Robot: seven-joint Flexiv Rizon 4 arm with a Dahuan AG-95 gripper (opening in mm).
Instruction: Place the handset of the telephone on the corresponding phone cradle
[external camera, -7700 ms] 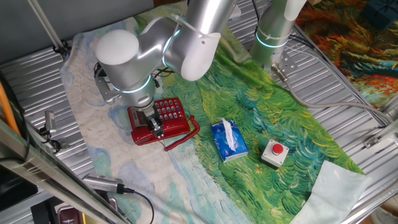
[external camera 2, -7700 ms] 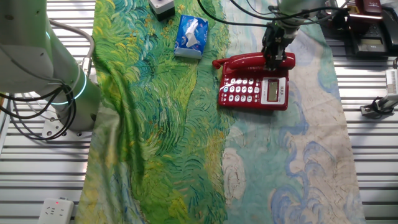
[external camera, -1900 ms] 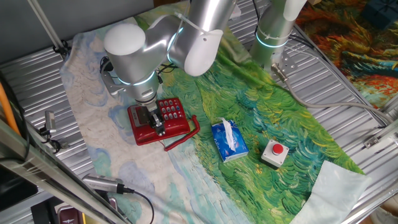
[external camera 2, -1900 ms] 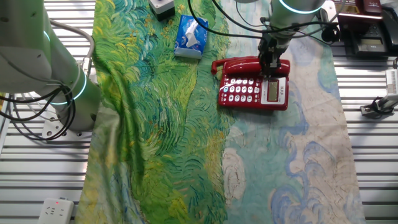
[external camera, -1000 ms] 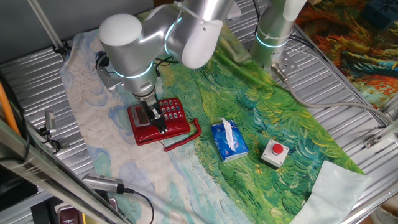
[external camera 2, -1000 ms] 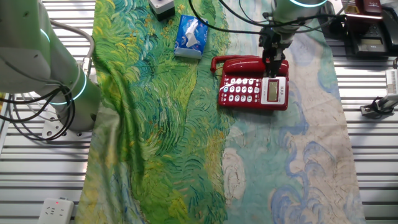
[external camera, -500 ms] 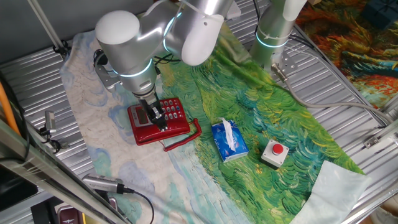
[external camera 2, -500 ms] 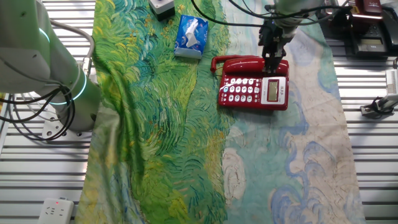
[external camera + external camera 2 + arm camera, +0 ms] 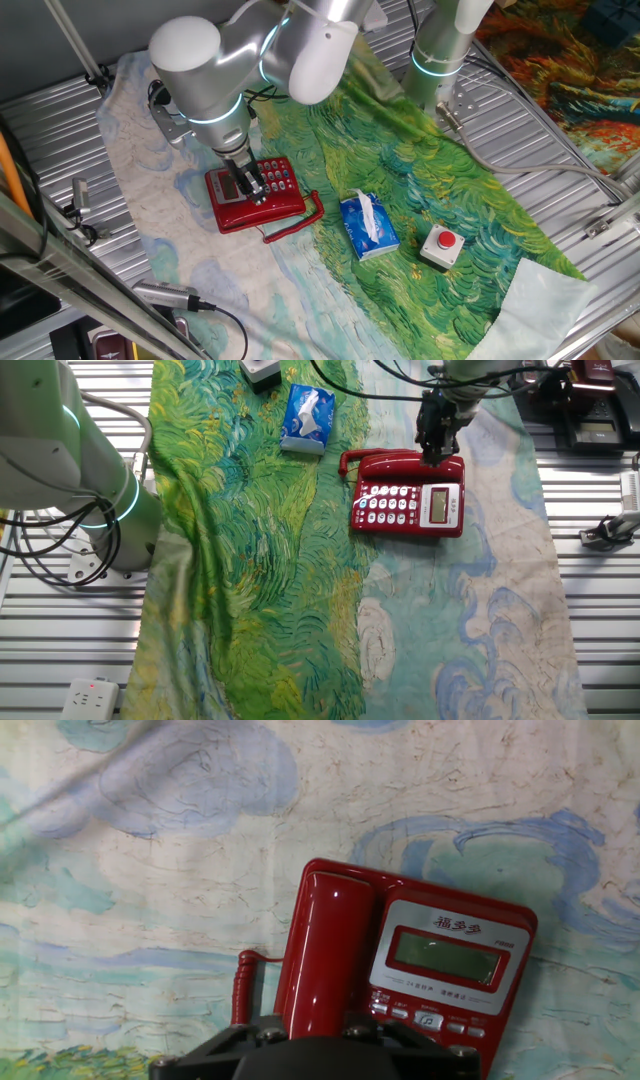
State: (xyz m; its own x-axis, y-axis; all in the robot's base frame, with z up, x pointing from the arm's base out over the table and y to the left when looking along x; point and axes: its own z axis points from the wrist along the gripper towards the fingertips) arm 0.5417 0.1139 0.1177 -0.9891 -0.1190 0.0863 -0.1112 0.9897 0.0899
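The red telephone [image 9: 262, 192] [image 9: 408, 500] [image 9: 450, 960] sits on the painted cloth. Its glossy red handset [image 9: 272, 209] [image 9: 390, 461] [image 9: 328, 945] lies flat along the phone cradle beside the keypad and display, covering it. A coiled red cord [image 9: 243, 985] trails from the handset's end. My gripper [image 9: 252, 189] [image 9: 437, 452] hangs just above the display end of the handset, open, with nothing held. In the hand view the black underside of the hand shows at the bottom edge; the fingertips show there too, over the handset.
A blue tissue pack [image 9: 367, 227] [image 9: 306, 415] lies beside the phone, and a small grey box with a red button [image 9: 442, 246] past it. A second arm's base [image 9: 95, 490] stands at the cloth's edge. Ribbed metal table surrounds the cloth.
The gripper has lifted a little off the handset over the last second. The handset and phone have stayed in place.
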